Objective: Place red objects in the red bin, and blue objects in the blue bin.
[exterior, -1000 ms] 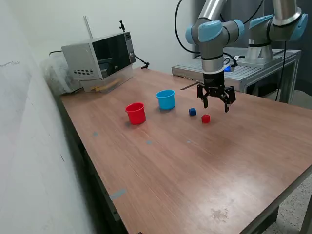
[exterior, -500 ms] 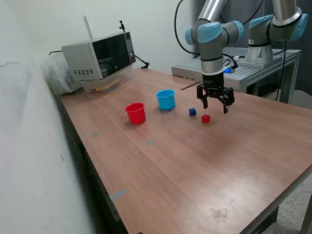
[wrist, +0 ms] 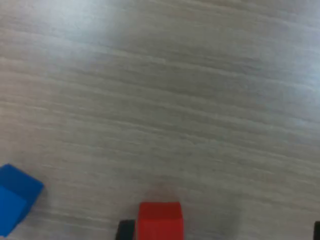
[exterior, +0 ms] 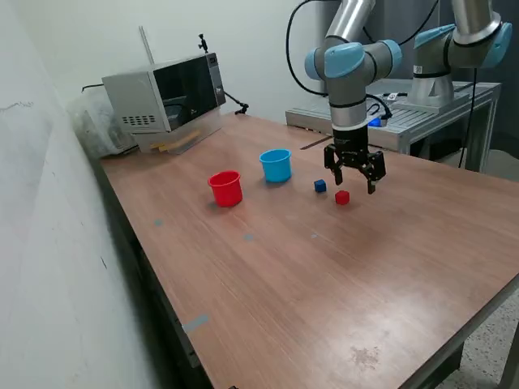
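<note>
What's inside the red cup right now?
Nothing shows inside the red cup, but the exterior view only catches its rim and upper inner wall; the bottom is hidden, so a small cube there cannot be ruled out.

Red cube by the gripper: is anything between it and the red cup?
Nothing visible blocks it. The red cube sits on bare table; the blue cube and blue cup lie just off the straight line to the red cup. The open gripper hangs just above the red cube.

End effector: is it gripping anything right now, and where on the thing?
Nothing is held. The end effector hangs open above the table; the red cube and blue cube lie loose below.
</note>
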